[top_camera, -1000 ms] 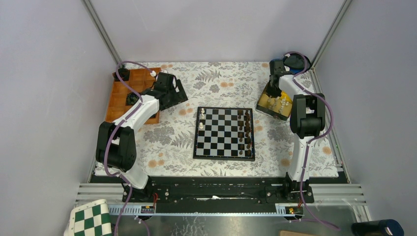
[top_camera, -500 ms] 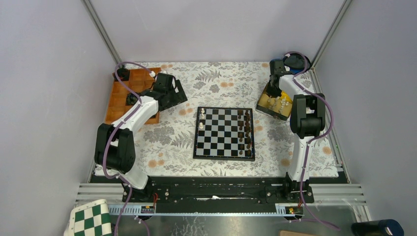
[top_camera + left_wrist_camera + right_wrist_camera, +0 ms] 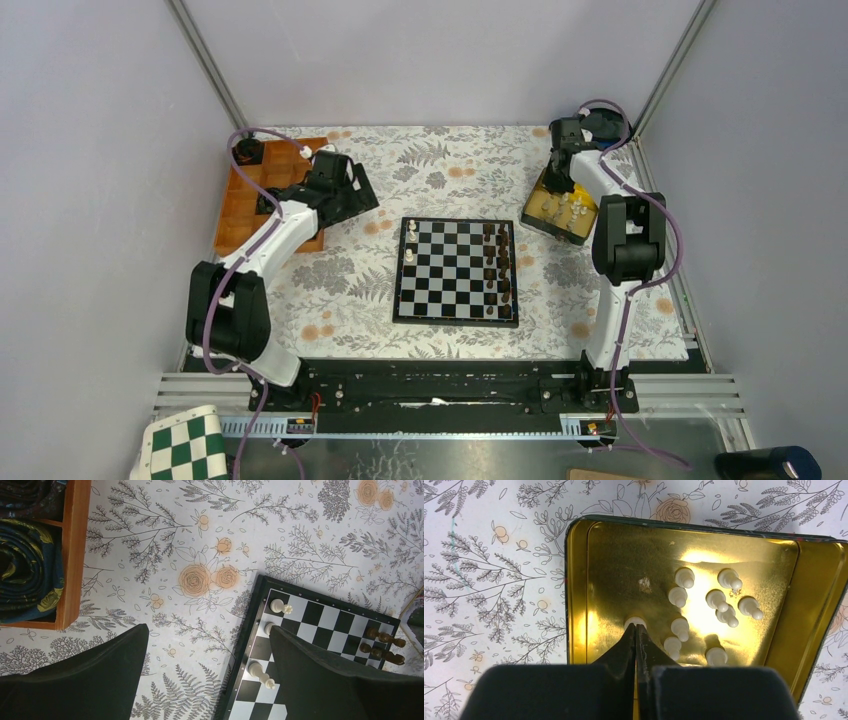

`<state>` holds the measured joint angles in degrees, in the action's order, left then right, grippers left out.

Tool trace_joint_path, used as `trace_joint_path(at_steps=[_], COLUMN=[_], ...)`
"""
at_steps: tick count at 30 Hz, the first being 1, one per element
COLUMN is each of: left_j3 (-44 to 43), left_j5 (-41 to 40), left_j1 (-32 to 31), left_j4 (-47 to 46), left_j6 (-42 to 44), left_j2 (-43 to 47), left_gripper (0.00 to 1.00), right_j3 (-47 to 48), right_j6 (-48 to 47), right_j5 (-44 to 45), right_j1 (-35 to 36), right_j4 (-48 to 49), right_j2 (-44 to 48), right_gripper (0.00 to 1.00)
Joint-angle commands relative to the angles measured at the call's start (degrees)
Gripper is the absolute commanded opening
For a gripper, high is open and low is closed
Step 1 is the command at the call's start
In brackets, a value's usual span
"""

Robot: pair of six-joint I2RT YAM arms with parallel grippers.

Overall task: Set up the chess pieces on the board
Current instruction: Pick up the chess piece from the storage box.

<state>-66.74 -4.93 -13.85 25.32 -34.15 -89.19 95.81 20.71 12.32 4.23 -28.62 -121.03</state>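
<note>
Since most of the cream chess pieces sit loose in the gold tin just right of the board, the right gripper is down inside it. Its fingers are squeezed nearly together on what looks like one piece at the tips, probably so it comes out alone. A few whites already stand on the board's left edge, with dark pieces opposite. The left gripper hangs wide open and empty by the board corner, likely staying clear.

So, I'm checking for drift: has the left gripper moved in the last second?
Yes, slightly: the left gripper has shifted left, away from the board and toward the wooden tray.
</note>
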Motion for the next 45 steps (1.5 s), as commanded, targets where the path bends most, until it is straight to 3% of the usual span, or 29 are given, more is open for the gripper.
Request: trace_joint_path(at_steps=[1,2,6,10,45], left_j3=[0.81,0.85,0.92,0.94,0.57], left_j5=[0.11,0.17,0.1,0.1,0.19], left_j1=[-0.29,-0.29,-0.25,-0.25,-0.3], left_j4=[-1.93,-1.91,-1.8,-1.72,-1.77], left_j6=[0.47,0.45,0.65,0.95,-0.19], left_j2=[1.96,2.13,2.35,2.35,0.64], left_gripper=[0.99,0.99,0.99,0.99,0.99], right_j3=[0.19,0.05,-0.98,-2.04,-0.02], right_j6=[-0.23,-0.19,-0.26,-0.32,-0.49], right_j5=[-0.2,-0.07,-0.21,-1.18,-3.99], right_j1=[-0.31,-0.34,-0.32,-0.32,-0.2], right_j4=[-1.23,-1.24,-1.26,-1.18,-1.11], right_j2=[4.53,4.64,5.25,5.46,0.16], right_gripper=[0.0,0.01,0.34,0.47,0.33])
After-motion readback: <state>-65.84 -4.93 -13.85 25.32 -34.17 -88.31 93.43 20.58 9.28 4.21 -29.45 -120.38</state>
